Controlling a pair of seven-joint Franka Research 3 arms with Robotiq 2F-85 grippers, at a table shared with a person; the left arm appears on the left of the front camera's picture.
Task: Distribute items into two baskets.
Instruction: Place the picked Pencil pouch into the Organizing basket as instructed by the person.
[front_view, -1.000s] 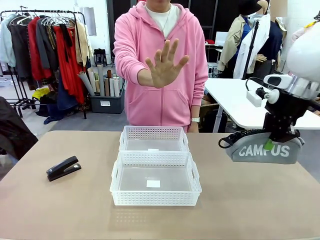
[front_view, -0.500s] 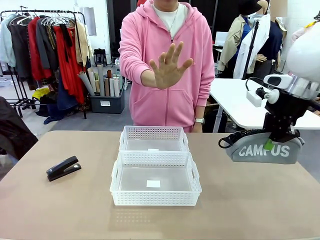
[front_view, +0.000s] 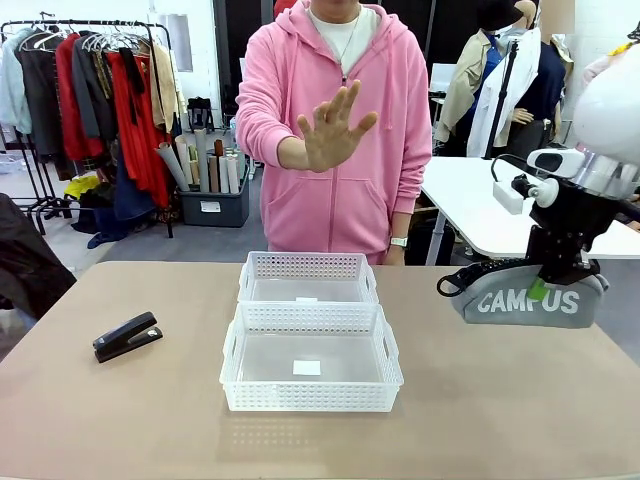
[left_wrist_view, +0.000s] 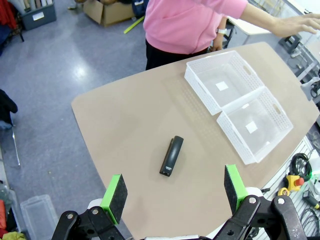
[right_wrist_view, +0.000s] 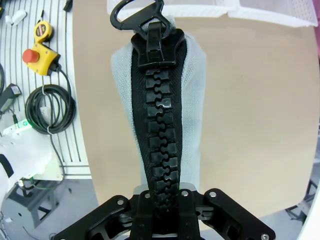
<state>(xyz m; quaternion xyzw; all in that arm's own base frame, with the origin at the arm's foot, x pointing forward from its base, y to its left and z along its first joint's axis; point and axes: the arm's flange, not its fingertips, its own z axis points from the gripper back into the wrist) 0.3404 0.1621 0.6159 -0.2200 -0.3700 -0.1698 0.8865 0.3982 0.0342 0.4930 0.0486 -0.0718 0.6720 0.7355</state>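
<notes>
Two white lattice baskets stand end to end mid-table, the near basket (front_view: 310, 395) in front of the far basket (front_view: 305, 264); both are empty apart from a small label. The black stapler (front_view: 128, 336) lies at the table's left. High above it my left gripper (left_wrist_view: 174, 192) stands open, with the stapler (left_wrist_view: 171, 155) and both baskets (left_wrist_view: 235, 142) below. At the right, my right gripper (front_view: 540, 290) is shut on the top of the grey CAMPUS pouch (front_view: 495, 300). The pouch's black zip (right_wrist_view: 162, 115) runs up from my right gripper (right_wrist_view: 162, 202).
A person in a pink hoodie stands at the far side with an open hand (front_view: 330, 125) raised palm-out above the baskets. The table edge, a yellow stop button (right_wrist_view: 37, 52) and coiled cables (right_wrist_view: 47, 112) lie beside the pouch. A white table (front_view: 480, 200) stands behind at the right.
The person has shifted slightly and the raised hand has moved a little. Neither arm, the pouch, nor the stapler has moved.
</notes>
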